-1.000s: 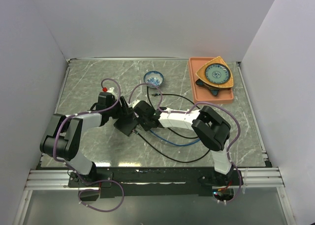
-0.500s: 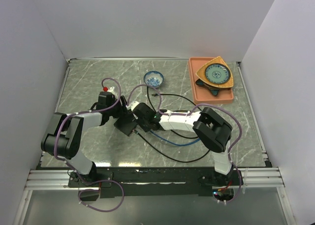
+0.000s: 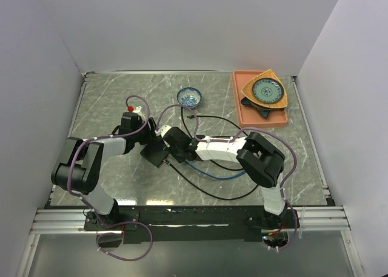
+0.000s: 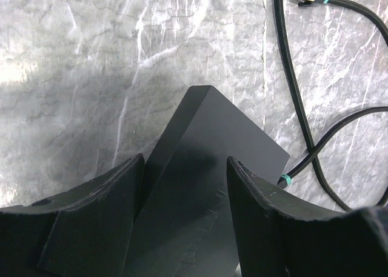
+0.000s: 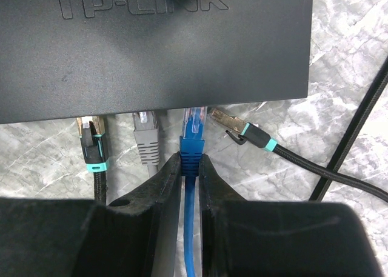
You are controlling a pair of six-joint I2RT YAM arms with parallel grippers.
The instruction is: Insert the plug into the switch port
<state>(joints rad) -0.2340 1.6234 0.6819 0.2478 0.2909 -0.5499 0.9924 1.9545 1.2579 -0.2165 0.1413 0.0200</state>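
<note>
Right wrist view is giving me the relation that matters. The right gripper [image 5: 191,165] is pinching the blue plug [image 5: 194,131] by its boot, with the jaws pressed in on it. The plug's clear head is pointing straight away from the fingers, at the socket edge of the switch [image 5: 157,53]. Its long axis is running square to that edge and lining up with the third socket. To its left, a grey plug [image 5: 147,137] and a black plug [image 5: 92,140] are sitting in their own ports. I am judging the blue head to be at the mouth of its port or barely inside; how deep, I cannot tell. A loose black plug [image 5: 239,129] is lying askew just to the right, its tip near the edge and not seated. In the left wrist view the left gripper [image 4: 185,162] is straddling the switch, its fingers open and not bracing the box on the marble table [image 4: 73,59]. I am reckoning the coming move as a straight push along the plug's own axis, with the right arm driving and the left arm resisting.
</note>
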